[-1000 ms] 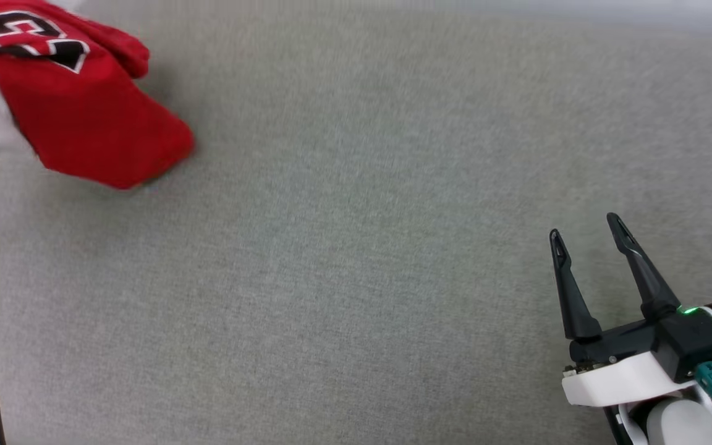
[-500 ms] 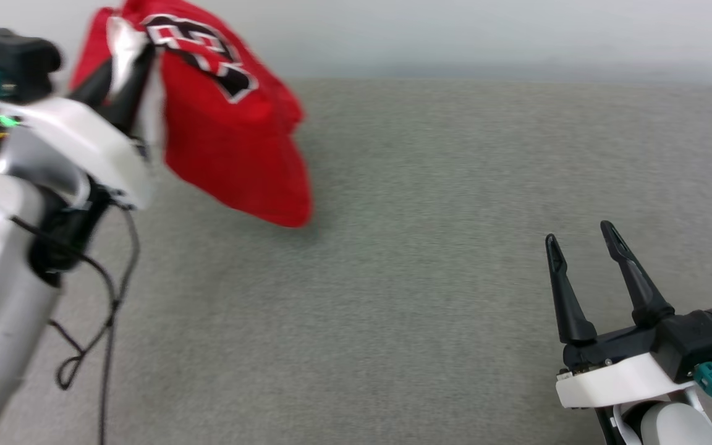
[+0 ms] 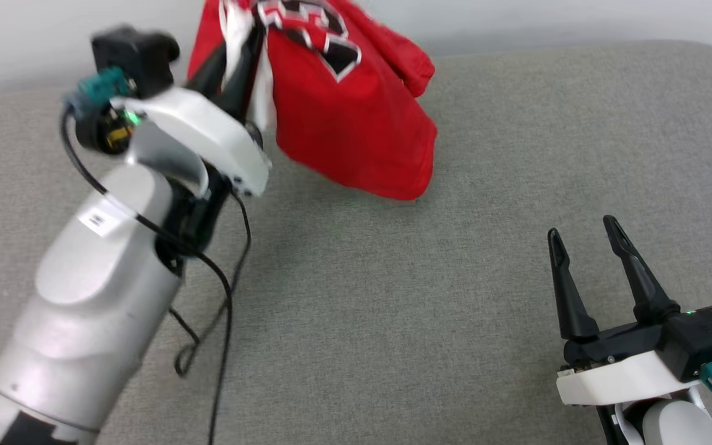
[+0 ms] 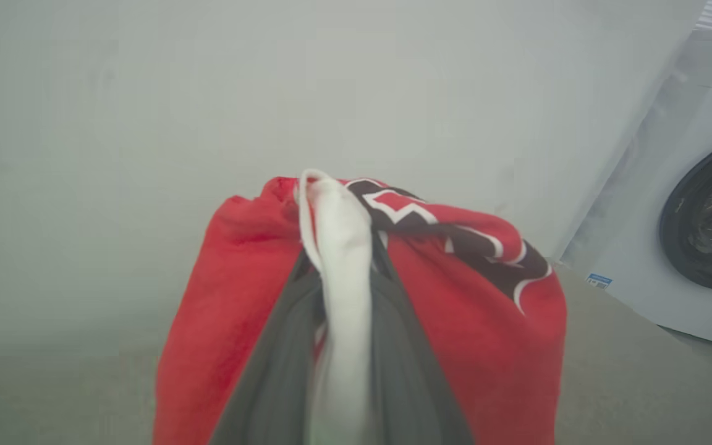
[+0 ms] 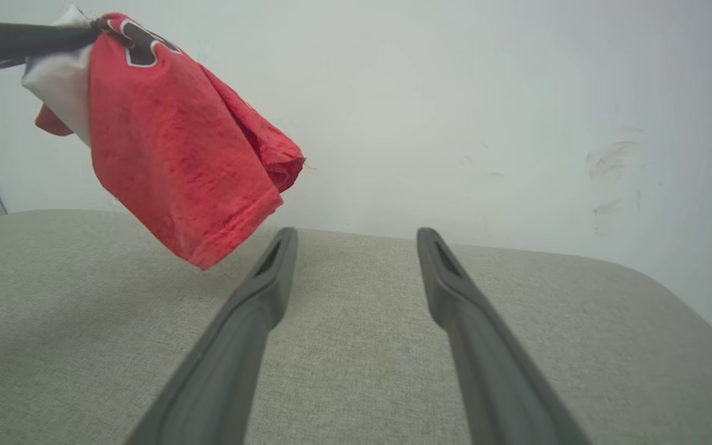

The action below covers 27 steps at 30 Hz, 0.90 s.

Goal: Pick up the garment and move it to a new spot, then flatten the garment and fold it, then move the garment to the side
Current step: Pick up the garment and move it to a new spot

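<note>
The garment (image 3: 356, 123), red with black white-edged lettering and a white sleeve, hangs bunched from my left gripper (image 3: 243, 38) above the grey table (image 3: 393, 309). In the left wrist view my left gripper (image 4: 340, 253) is shut on a fold of white sleeve, with the red garment (image 4: 492, 334) draped around the fingers. From the right wrist view the garment (image 5: 177, 161) hangs clear of the table at upper left. My right gripper (image 3: 582, 227) is open and empty at the lower right, well above the table, its open jaws also seen as my right gripper (image 5: 356, 238).
A white wall (image 5: 455, 93) rises behind the table's rounded far edge. A black cable (image 3: 226, 296) dangles from my left arm over the table. A washing machine (image 4: 690, 235) stands beyond the table at the right of the left wrist view.
The head view has shifted. Relative to my still right gripper, the left arm has carried the hanging garment from the far left toward the middle. The right gripper stays open.
</note>
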{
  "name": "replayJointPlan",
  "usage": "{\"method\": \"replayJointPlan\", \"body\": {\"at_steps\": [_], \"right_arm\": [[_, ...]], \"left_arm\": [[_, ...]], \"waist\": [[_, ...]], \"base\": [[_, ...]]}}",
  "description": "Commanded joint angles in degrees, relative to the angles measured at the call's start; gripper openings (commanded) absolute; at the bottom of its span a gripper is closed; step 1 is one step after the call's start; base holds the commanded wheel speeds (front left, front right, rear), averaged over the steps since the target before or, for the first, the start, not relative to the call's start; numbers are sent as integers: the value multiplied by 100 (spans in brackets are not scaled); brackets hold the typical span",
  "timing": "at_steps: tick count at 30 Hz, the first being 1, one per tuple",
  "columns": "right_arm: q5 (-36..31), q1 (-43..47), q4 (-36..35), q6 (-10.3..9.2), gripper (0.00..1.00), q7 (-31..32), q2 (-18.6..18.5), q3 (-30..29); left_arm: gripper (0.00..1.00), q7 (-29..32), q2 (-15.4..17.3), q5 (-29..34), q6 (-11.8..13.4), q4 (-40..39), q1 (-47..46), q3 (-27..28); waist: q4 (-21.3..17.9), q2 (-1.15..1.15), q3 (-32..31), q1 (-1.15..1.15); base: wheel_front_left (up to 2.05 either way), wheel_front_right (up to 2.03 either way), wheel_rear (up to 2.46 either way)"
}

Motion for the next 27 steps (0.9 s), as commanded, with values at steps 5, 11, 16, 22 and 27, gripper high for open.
{"method": "replayJointPlan", "body": {"at_steps": [5,11,16,22,27], "right_arm": [[93,-93,-27,-6,100,-12,22,32],[17,-105,5,-6,100,-12,22,25],[-52,-59,74,-6,100,-13,21,10],[-39,128,228,-6,100,-13,20,-1],[5,301,316,-6,100,-13,19,-33]], "left_arm": [[0,-256,-149,109,-130,707,577,-316],[100,-495,-434,332,-317,1538,1151,-836],[100,-754,-668,350,-539,1944,1305,-978],[100,-1030,-603,517,-547,1811,1378,-790],[100,-1060,-288,971,-338,960,1765,-275]], "waist": [[4,0,141,0],[230,0,192,0],[519,0,32,0],[839,0,-365,0],[1064,0,-701,0]], "base": [[0,0,0],[0,0,0],[0,0,0],[0,0,0],[0,0,0]]}}
